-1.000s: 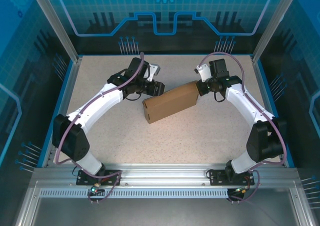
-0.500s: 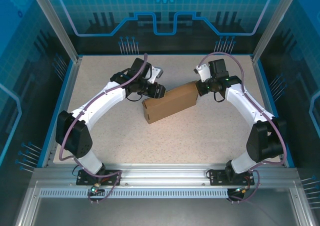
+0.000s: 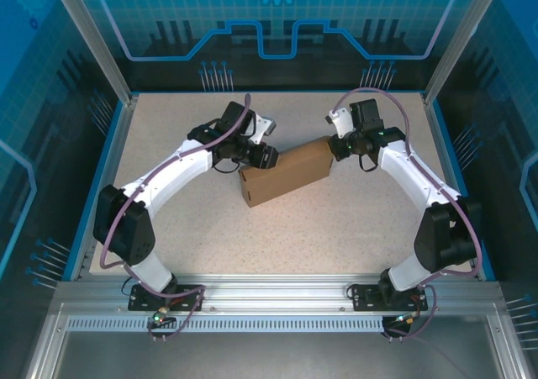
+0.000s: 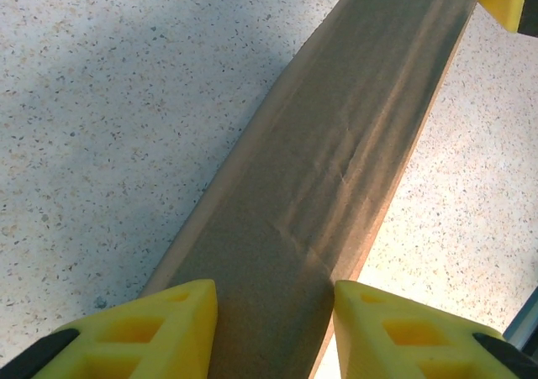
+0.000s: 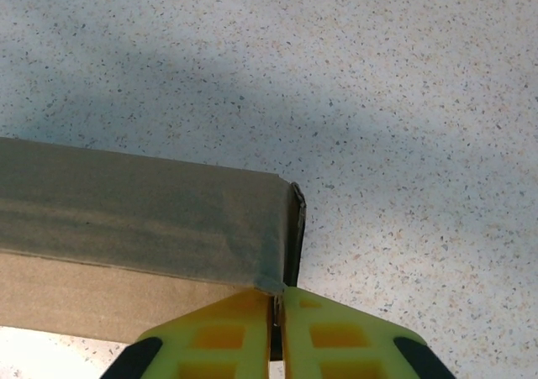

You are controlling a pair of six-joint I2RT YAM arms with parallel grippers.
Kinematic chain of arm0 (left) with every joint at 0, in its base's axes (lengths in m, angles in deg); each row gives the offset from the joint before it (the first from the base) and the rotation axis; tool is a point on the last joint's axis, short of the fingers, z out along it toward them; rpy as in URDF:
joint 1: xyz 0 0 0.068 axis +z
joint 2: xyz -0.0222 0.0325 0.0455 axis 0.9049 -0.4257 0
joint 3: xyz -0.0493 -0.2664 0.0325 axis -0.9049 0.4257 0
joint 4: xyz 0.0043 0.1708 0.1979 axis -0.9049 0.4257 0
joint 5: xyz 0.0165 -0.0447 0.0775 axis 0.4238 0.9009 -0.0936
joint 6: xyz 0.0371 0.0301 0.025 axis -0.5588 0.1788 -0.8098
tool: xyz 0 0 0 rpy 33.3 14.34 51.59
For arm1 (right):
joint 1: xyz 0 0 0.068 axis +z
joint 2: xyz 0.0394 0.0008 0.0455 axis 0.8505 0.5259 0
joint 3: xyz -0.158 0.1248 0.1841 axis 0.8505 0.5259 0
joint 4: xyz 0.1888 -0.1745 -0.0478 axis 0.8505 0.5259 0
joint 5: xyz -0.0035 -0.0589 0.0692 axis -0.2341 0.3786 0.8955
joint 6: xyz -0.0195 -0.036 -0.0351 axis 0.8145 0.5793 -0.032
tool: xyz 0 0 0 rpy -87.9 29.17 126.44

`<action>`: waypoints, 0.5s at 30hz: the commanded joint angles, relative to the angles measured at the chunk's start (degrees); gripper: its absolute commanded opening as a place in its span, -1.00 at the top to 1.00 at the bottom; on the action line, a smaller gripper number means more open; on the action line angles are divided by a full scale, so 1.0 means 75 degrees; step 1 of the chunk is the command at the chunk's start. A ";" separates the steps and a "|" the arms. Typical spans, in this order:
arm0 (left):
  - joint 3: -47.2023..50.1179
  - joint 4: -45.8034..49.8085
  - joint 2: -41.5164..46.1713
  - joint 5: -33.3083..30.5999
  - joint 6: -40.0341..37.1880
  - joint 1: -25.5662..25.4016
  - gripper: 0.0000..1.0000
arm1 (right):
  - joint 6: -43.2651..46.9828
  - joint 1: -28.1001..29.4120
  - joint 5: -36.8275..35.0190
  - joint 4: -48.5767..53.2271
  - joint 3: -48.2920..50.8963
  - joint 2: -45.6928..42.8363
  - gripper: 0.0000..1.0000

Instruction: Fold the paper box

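And here we are: the box (image 3: 286,173) lies flat on the speckled table (image 3: 336,228), squarely in its middle. It is slanted, so one end points away to the right and the other sits nearer on the left. It is a long, plain brown box, folded up into a closed shape.

The left gripper (image 3: 262,155) is right at the box's left end. From the left wrist, its yellow fingers (image 4: 176,328) are at the box (image 4: 336,169), one over its top and one at its right edge, with the brown top running away between them. The jaws stand partly apart. Whether they are actually squeezing, I can't tell. There's a crease across the top of the box just ahead of them.

Over at the box's right end sits the right gripper (image 3: 334,148). From the right wrist, its fingers (image 5: 227,337) are almost together, with only a sliver between. That sliver sits right at the end corner of the box (image 5: 134,202), where a thin cardboard edge runs down into them. It's opening slightly at that edge.

A yellow tip of the right gripper also peeks in beside the box's far end in the left wrist view.
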 commanded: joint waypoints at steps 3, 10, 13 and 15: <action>0.0512 0.0245 0.0054 -0.0360 -0.0220 -0.0168 0.18 | -0.0049 0.0152 -0.0098 0.0492 0.0026 -0.0390 0.56; 0.0683 0.0171 0.0152 -0.0647 -0.0293 -0.0299 0.18 | -0.0152 0.0154 -0.0158 0.0629 0.0020 -0.0873 0.35; 0.0720 0.0163 0.0176 -0.0716 -0.0327 -0.0334 0.18 | -0.0234 0.0129 -0.0087 0.0650 -0.0003 -0.1061 0.26; 0.0722 0.0155 0.0201 -0.0738 -0.0349 -0.0347 0.18 | -0.0356 0.0045 0.0183 0.0590 -0.0055 -0.1111 0.19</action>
